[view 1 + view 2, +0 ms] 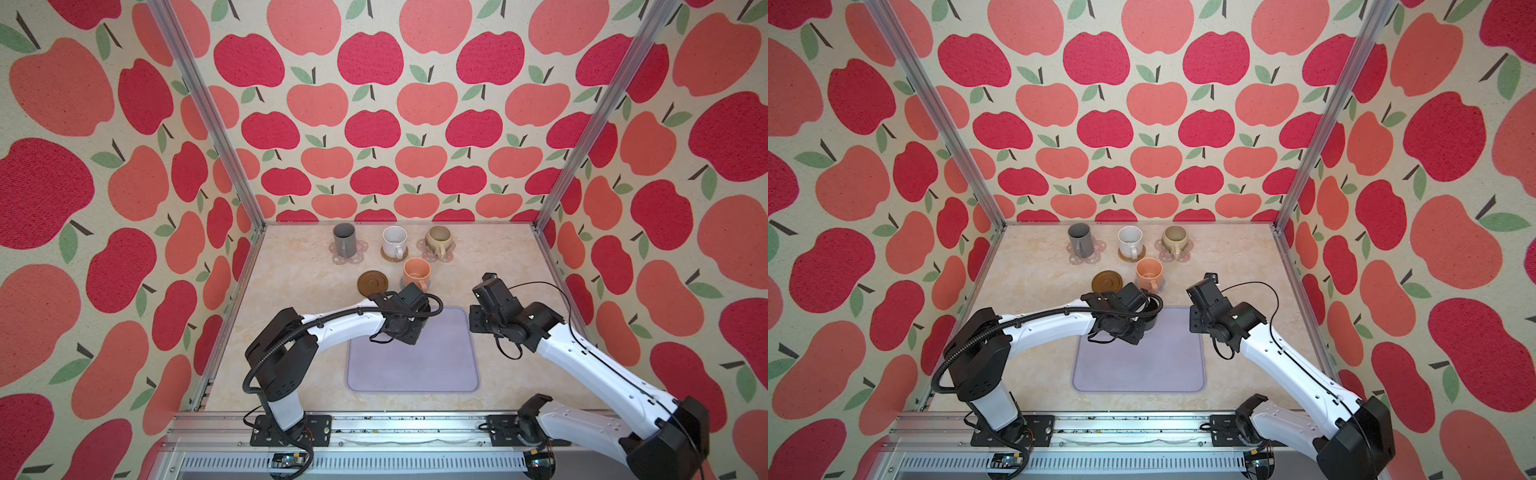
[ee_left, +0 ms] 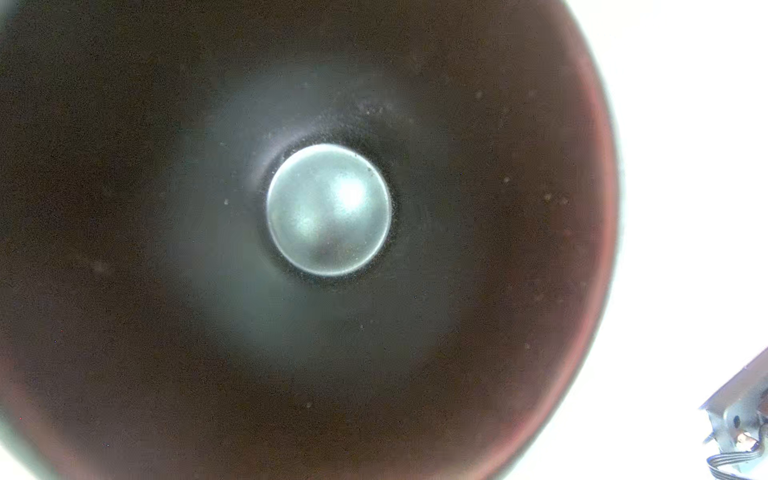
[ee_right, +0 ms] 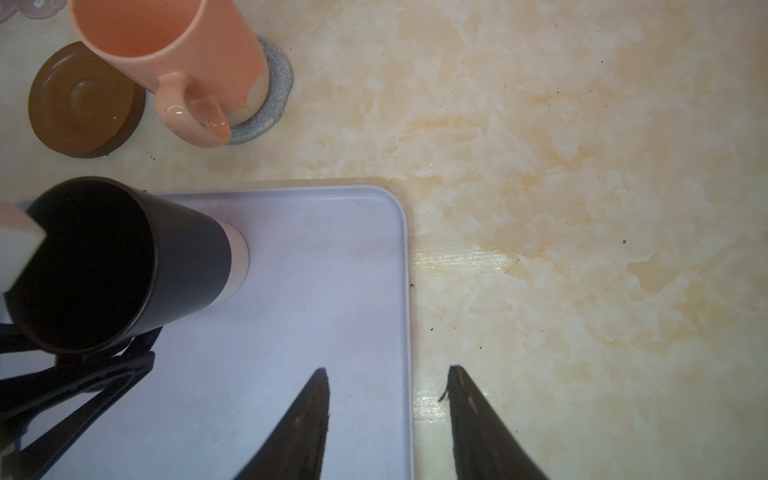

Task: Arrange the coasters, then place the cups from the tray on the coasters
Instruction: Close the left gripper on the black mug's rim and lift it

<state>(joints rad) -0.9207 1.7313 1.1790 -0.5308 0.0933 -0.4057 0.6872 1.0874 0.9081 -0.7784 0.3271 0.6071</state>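
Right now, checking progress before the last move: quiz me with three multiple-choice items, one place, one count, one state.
1. Where does the black cup stand? A on a coaster; B on the tray; C on bare tabletop.
2. How many cups sit on coasters? A four; B two; C five.
3. The right gripper's fingers are: A shut on a cup; B shut, empty; C apart, empty.
Answers: B, its base rests on lavender; A, grey cup, white cup, beige cup, peach cup each top one; C, a gap shows between them.

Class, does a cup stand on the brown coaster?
No: the brown coaster lies bare beside the peach cup.
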